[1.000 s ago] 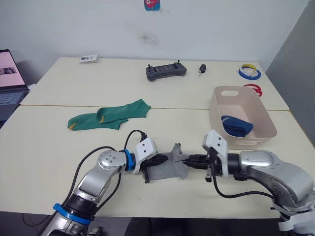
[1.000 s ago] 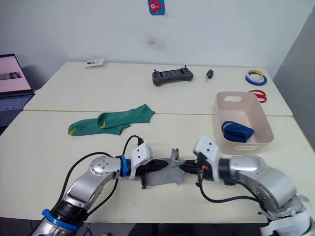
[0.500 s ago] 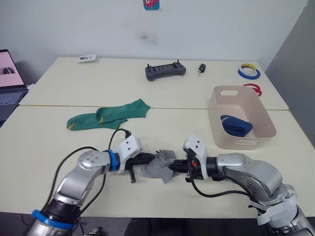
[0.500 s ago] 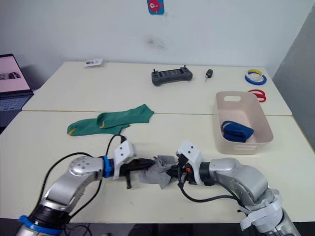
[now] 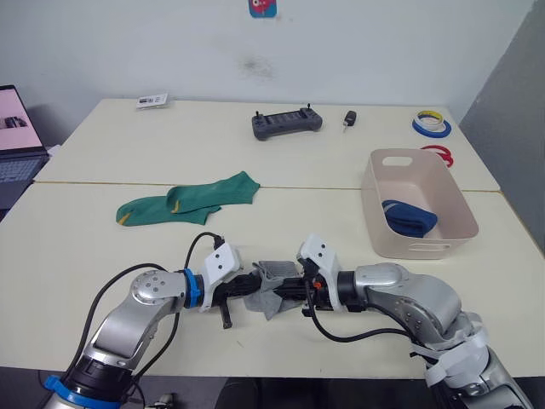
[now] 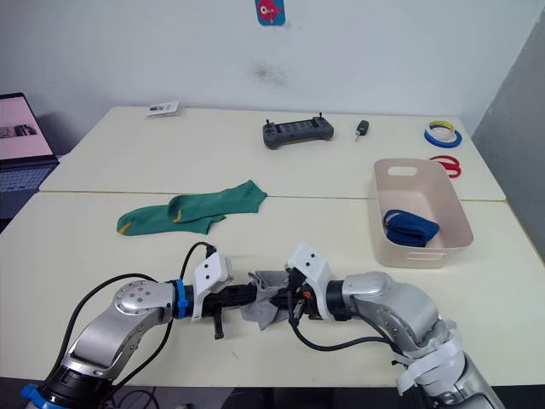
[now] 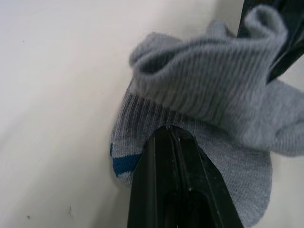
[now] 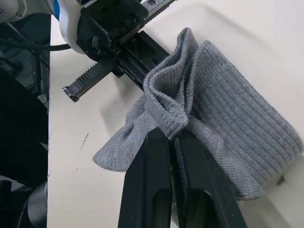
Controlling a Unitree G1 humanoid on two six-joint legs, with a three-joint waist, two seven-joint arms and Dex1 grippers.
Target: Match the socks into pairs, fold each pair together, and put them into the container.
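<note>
1. Pale desk (image 5: 85,247) is carrying the work; the container (image 5: 380,223) is sitting at centre right of the frame, a dark blue sock (image 5: 410,216) inside.
2. Left gripper (image 5: 249,282) and right gripper (image 5: 288,287) are meeting at lower centre, jaws of each closed on the grey socks (image 5: 271,288), apparently to fold the pair over itself.
3. Grey socks are lying bunched on the desk, long axis running left-right between the grippers.
4. Green socks (image 5: 189,199) are lying unfolded at centre left, stretched left-right.
</note>
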